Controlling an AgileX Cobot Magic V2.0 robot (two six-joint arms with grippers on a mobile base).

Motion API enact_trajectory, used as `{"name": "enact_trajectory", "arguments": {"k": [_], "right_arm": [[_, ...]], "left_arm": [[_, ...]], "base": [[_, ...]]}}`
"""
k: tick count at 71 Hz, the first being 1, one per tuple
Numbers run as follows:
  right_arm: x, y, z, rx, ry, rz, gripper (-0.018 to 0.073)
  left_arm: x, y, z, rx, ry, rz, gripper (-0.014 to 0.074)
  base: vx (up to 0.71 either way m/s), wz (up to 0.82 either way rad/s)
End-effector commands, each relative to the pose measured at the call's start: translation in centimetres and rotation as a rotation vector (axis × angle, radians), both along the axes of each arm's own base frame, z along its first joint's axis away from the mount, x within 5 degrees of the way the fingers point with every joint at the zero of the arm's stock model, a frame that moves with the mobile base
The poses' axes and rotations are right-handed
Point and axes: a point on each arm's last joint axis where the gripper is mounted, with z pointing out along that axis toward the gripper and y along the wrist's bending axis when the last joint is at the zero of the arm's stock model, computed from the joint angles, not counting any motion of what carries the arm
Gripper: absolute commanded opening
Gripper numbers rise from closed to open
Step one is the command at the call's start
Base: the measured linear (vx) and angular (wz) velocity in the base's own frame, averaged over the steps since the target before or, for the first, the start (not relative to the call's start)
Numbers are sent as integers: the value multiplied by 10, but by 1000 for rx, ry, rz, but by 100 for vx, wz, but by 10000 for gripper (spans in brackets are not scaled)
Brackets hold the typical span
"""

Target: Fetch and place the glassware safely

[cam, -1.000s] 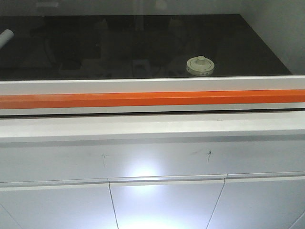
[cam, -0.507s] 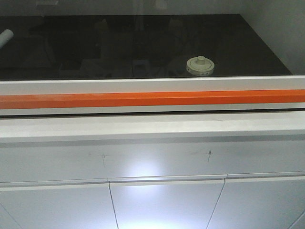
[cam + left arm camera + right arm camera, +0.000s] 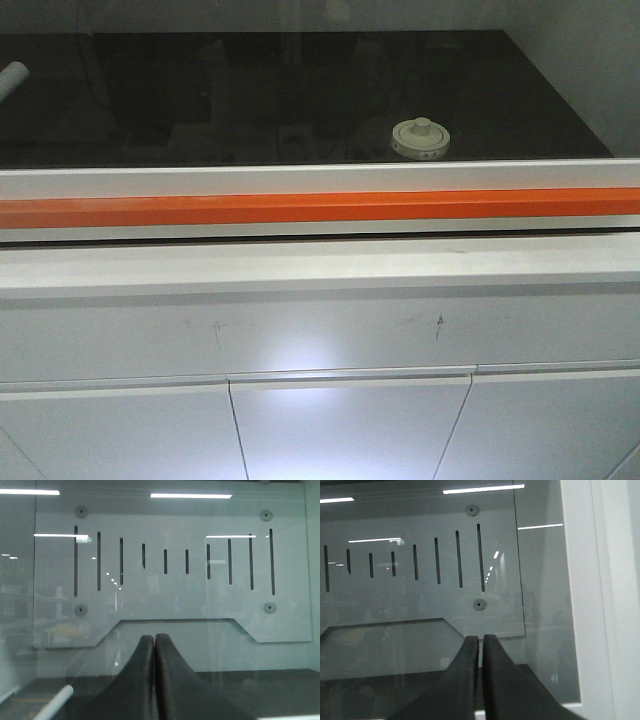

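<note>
The glassware (image 3: 420,138), a squat jar with a cream-white lid and a central knob, stands on the black worktop (image 3: 200,100) right of centre, close to its front edge. Neither gripper shows in the front view. In the left wrist view my left gripper (image 3: 154,638) is shut with nothing between its black fingers, facing a grey slotted back panel (image 3: 165,580). My right gripper (image 3: 480,638) is also shut and empty, with only a hairline slit between the fingers. The jar is out of both wrist views.
A white and orange rail (image 3: 320,208) runs across the front of the worktop, above white cabinet doors (image 3: 340,425). A white tube (image 3: 12,78) lies at the far left, also the white tube (image 3: 52,705). A white frame post (image 3: 600,600) stands on the right.
Only faint reflections over the black worktop have shifted. The jar has not moved.
</note>
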Motion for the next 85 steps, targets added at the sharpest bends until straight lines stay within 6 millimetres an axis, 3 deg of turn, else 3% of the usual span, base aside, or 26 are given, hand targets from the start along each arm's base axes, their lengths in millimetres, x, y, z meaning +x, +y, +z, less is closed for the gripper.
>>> {"name": "enact_trajectory", "arguments": {"k": [1,9,16,30,42,59,73,85], "right_arm": [[11,0,37,-18,-38,-9,-3],[41,-2,55,-17,34,-9,-3],[72,-3,58,-13,101,-6,-3],[121,-5,35,-5,244,-2,-3],[146,-6,13,1,372,-2,-3],[158,-2,-5,-98,267,30,-3],[149,5,-52,-148,273,88,-1],[145,10,-85,-171,333,139,-1]], "left_arm": [[17,-1,45,23,-35,3,-7],[50,-1,71,24,20,2,-7],[78,-2,72,25,91,1,-7],[124,-2,49,27,231,-1,-7],[156,-3,20,13,387,-5,-7],[153,-3,-29,-5,334,-9,-7],[134,-2,-71,-18,285,-12,-7],[124,-2,-92,-17,319,-12,-7]], "base": [[0,0],[0,0],[0,0],[0,0],[0,0],[0,0],[0,0],[0,0]]}}
